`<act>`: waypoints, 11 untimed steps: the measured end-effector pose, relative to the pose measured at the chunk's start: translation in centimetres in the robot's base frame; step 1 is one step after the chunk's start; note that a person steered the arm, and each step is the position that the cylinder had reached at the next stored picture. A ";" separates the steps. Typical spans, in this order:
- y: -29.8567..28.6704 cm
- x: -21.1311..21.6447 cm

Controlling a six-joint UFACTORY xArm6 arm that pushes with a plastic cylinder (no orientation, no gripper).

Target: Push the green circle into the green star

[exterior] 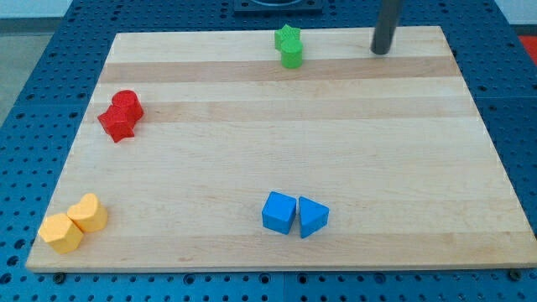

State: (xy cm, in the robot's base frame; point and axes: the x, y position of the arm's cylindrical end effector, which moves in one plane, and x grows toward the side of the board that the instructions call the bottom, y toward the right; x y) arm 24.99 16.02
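The green circle (pixel 292 55) sits near the view's top edge of the board, a short, round-sided cylinder of matte green; it touches the green star (pixel 288 36), which lies just above it towards the view's top, its points softly moulded and its surface the same flat green (the two read almost as one lump).

My tip (pixel 382 50) stands well to the view's right of that pair, apart from both, resting on the board near its top edge; the rod is dark, smooth and straight, rising out of the view's top; it has no jaws and holds nothing, touching no block.

The wooden board (pixel 277 159) is pale, with long grain bands running across the view from left to right, some lighter, some warmer in tone; its surface looks smooth and slightly glossy.

At the view's left, about a third of the way down, two red blocks touch: a red cylinder (pixel 127 104) above and a red star (pixel 117 124) just below it.

Near the view's bottom centre a blue cube (pixel 278 211) sits against a blue triangle (pixel 312 216), the wedge's sloped faces catching lighter blue.

In the bottom left corner two yellow blocks (pixel 75 222) lean together, a faceted hexagon and a smooth, round-lobed heart.

Around the board lies a blue perforated table (pixel 50 50), dotted with regular holes.
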 end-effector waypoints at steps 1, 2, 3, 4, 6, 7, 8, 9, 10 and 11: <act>-2.4 1.4; -4.1 3.3; -7.5 4.3; -9.7 4.3; -11.9 4.2; -12.3 3.1; -12.9 2.0; -12.8 2.0; -7.4 2.1; 0.6 -0.6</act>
